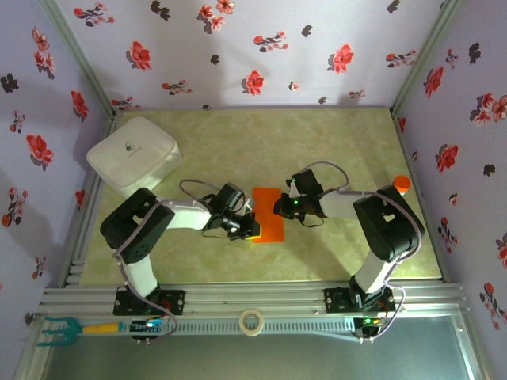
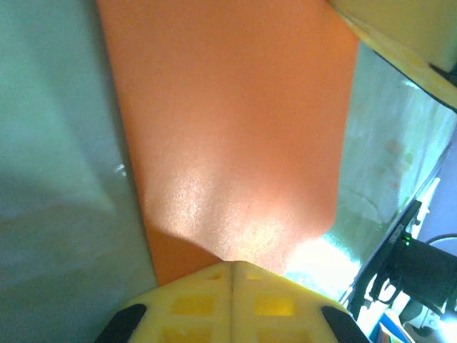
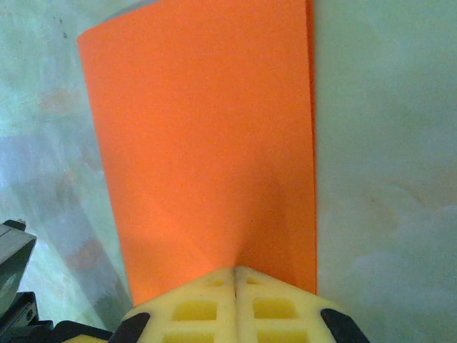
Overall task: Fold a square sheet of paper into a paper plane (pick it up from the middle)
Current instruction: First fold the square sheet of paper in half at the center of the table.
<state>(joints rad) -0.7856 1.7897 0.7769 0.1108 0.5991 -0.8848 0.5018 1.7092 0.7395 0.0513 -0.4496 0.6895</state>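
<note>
The orange sheet of paper (image 1: 269,207) lies in the middle of the table as an upright rectangle, apparently folded double. My left gripper (image 1: 250,229) sits at its lower left edge. In the left wrist view its yellow fingers (image 2: 232,266) are pressed together on the paper (image 2: 228,128), which bows up from them. From the other side, my right gripper (image 1: 280,207) presses down on the sheet near its right edge. There, the jaws (image 3: 235,270) are shut against the paper (image 3: 207,128), and a soft shadow fans out from the fingertips. A doubled edge shows along one long side.
A white lidded box (image 1: 131,156) stands at the back left. Beside the right arm is a small orange-capped bottle (image 1: 401,183). A tape roll (image 1: 252,321) and a teal-headed tool (image 1: 63,328) lie on the front rail. Floral walls enclose the table.
</note>
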